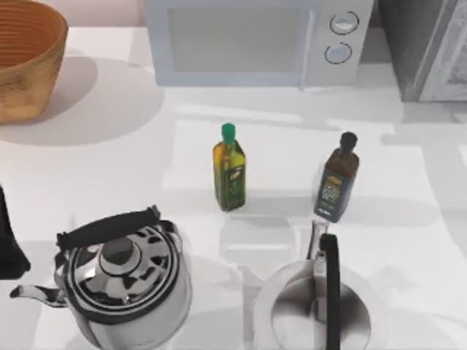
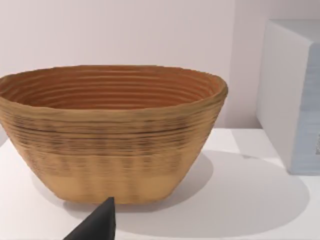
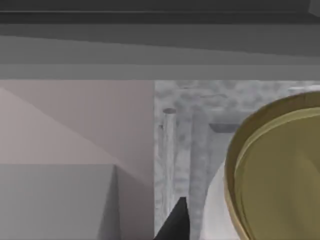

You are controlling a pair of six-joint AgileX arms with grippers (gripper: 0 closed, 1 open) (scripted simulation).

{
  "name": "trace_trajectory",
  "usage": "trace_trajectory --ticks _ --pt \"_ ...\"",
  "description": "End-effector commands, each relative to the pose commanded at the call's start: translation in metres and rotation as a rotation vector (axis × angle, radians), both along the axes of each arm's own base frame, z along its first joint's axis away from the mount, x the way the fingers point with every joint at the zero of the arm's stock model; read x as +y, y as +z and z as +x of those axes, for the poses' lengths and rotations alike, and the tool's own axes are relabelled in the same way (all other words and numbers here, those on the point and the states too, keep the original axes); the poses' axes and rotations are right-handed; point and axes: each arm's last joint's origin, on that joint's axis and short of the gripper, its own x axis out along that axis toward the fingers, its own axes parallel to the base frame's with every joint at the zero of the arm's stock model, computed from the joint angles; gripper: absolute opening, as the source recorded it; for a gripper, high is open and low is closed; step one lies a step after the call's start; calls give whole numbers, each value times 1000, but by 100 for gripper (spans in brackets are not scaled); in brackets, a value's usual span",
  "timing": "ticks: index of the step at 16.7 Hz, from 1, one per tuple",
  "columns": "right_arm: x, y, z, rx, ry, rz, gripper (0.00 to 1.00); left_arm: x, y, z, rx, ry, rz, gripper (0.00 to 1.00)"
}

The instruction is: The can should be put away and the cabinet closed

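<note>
1. While I checked the feeds, the left arm (image 1: 10, 235) sat parked at the counter's (image 1: 408, 240) edge, far to the left of and in front of the microwave (image 1: 255, 40). The left pincer (image 2: 97, 226) faced the woven basket (image 2: 112, 132), which stood left of the microwave. I could not tell whether that pincer was apart or together.
2. To the right of the microwave stood the grey cabinet (image 1: 430, 51), and I judged the right arm to be working there. In the right wrist view the can (image 3: 280, 170) loomed close, its gold rim tilted, with the cabinet's mottled grey panel (image 3: 200, 130) and a slim upright bar (image 3: 169, 145) behind it.
3. The right pincer (image 3: 175, 222) was just beside the can. Whether it was clamped on the can or apart from it, I could not tell.
4. In front of the microwave stood a green-capped oil bottle (image 1: 229, 168) and a dark bottle (image 1: 337, 179), both upright and well apart. Two kettles (image 1: 120, 281) stood farther forward. I judged none of these to be part of the job.
5. By my reading, the can had reached the cabinet but was not yet set down inside. That placing, the release and the closing of the cabinet were all left to do. I could not make out how the door stood.
</note>
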Motion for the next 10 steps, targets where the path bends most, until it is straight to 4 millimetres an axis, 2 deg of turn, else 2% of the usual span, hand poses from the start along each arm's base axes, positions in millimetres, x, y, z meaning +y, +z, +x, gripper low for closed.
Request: trace_trajectory --ticks 3,5,7,10 --pt "10 40 30 -14 1 1 0 0 0 0 0 0 0 100" --pt "16 59 46 -27 0 3 0 0 0 0 0 0 0 100" --pt "20 71 58 -36 -1 4 0 0 0 0 0 0 0 100" --pt "23 77 65 -42 -1 5 0 0 0 0 0 0 0 100"
